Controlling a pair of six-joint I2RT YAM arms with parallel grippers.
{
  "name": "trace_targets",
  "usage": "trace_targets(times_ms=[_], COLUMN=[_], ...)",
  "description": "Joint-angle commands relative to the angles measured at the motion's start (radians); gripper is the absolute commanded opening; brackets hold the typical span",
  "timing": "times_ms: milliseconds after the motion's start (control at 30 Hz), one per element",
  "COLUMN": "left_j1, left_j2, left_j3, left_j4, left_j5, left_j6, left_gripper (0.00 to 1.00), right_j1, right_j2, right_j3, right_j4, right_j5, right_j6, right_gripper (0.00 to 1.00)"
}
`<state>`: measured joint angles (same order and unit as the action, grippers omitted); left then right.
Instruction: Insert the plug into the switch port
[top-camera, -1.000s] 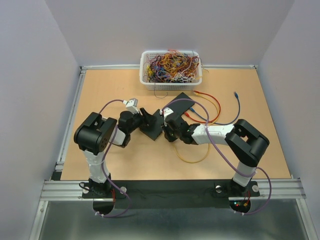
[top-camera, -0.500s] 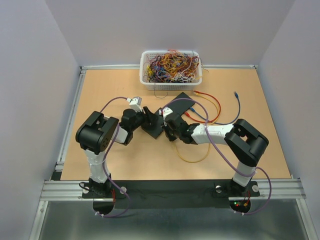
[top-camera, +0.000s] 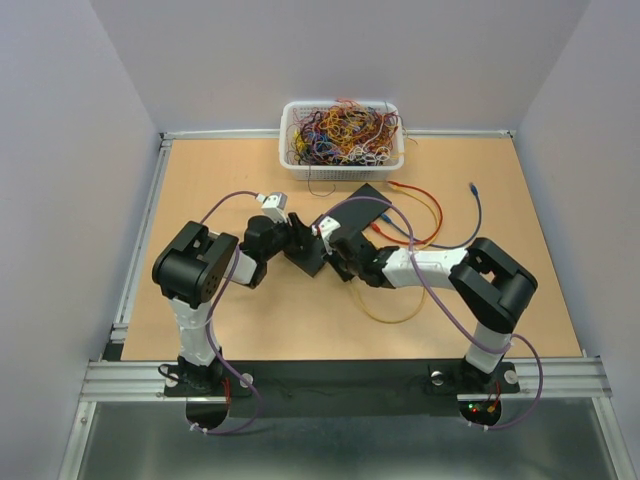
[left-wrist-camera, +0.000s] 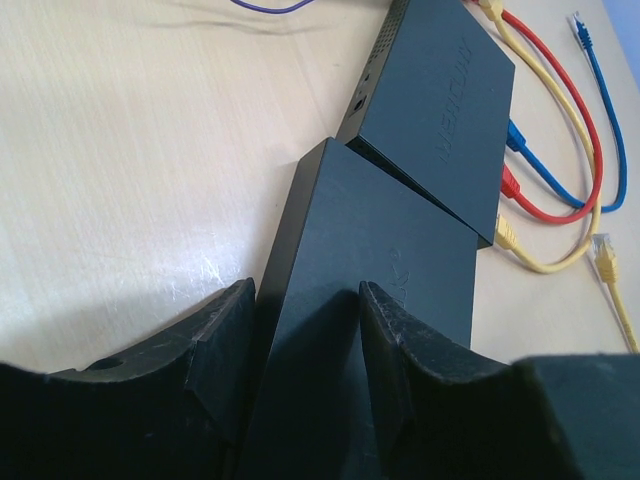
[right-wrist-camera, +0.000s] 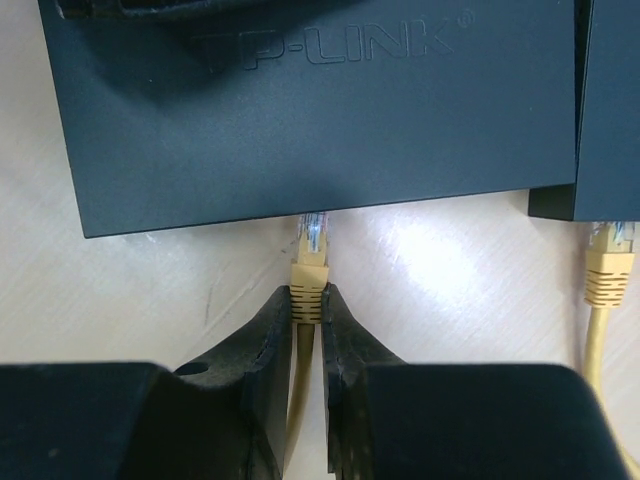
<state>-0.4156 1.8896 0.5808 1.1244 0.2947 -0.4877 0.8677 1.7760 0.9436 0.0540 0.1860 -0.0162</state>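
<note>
A black TP-LINK switch lies mid-table, its port side toward my right gripper. That right gripper is shut on the ribbed boot of a yellow plug. The plug's clear tip sits right at the switch's front edge; the port itself is hidden under that edge. From the other side, my left gripper clamps the same switch, one finger on its side face and one on its top.
A second black switch touches the first at a corner, with red, blue and yellow cables plugged in or lying beside it. A white basket of tangled cables stands at the back. Yellow cable loops near my right arm.
My left gripper has slid a little to the right along the switch and its fingers have narrowed slightly. The right gripper and plug have turned and shifted a little.
</note>
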Motion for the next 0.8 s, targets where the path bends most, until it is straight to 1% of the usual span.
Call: trace_targets(times_ms=[0,267,567,600,667,700,767], left_j1=[-0.08,-0.083,-0.095,-0.106,-0.12,-0.13,-0.161], left_j2=[0.017,0.039,0.048,0.054,0.057,0.059,0.054], left_j3=[0.011,0.039,0.056,0.071,0.077,0.085,0.097], left_j4=[-0.092,-0.132,-0.155,-0.179,-0.193,-0.227,-0.264], left_j5=[0.239,0.265,0.268,0.288,0.291,0.29,0.285], left_j6=[-0.022,-0.003,0.001,0.003,0.001,0.006,0.008], left_gripper=[0.53,0.5,0.5,0.5,0.5,0.5,0.5], right_j1=[-0.022,-0.058,-0.061,-0.059,-0.059,-0.059,-0.059], right_j2=[0.031,0.045,0.094,0.106,0.109,0.117,0.143], right_j3=[0.066,0.098,0.138,0.15,0.161,0.173,0.225], right_j4=[0.119,0.122,0.122,0.125,0.127,0.127,0.126], right_j5=[0.006,-0.029,-0.049,-0.06,-0.069,-0.074,-0.086], right_j6=[-0.103,-0.152,-0.126,-0.134,-0.137,-0.14,-0.151], right_gripper=[0.0,0.0,0.0,0.0,0.01,0.0,0.0])
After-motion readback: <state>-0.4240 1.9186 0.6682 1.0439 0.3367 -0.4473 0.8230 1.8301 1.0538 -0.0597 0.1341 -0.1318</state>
